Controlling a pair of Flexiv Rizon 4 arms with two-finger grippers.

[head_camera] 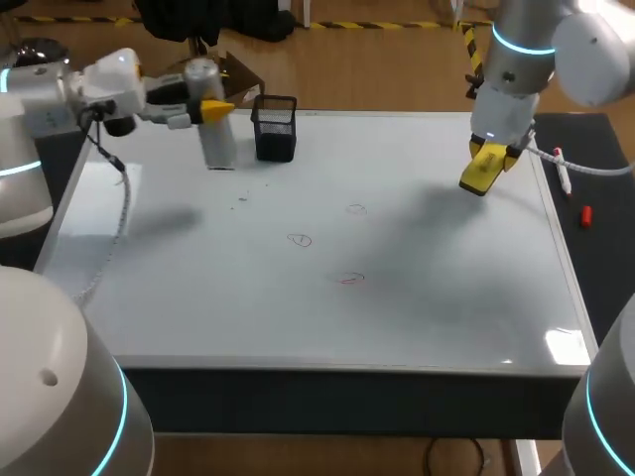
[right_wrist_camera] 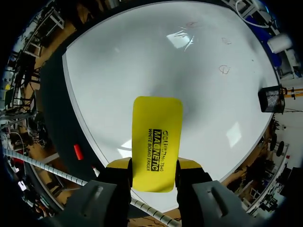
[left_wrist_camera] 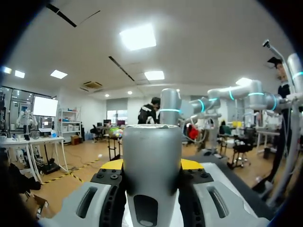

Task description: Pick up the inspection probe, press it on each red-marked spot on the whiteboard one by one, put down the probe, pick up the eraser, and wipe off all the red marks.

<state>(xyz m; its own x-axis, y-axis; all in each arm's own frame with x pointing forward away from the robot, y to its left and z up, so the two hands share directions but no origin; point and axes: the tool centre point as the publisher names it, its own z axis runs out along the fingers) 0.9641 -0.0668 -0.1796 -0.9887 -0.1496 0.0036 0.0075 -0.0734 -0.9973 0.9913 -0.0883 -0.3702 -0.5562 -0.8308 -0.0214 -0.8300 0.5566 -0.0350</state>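
Left tool (head_camera: 210,107) clamped on upright grey probe (left_wrist_camera: 151,156) beside mesh cup (head_camera: 275,129), right tool (right_wrist_camera: 154,165) gripping yellow eraser (right_wrist_camera: 157,127) above whiteboard (head_camera: 397,297)

Yellow eraser (right_wrist_camera: 156,142), grey probe (head_camera: 220,147), red marks (head_camera: 351,280)

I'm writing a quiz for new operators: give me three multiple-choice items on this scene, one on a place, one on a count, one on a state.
1. Where is the black mesh holder?
A. at the far edge of the white whiteboard, beside the grey cylindrical probe
B. at its near edge
C. at its right edge

2. How many red marks are on the whiteboard?
A. one
B. three
C. six

3. What does the right end effector hold?
A. nothing
B. a blue cloth
C. the yellow rectangular eraser

Answers:
1 A, the head view shows it next to the probe.
2 B, three small loops sit near the middle.
3 C, the eraser is clamped from both sides.
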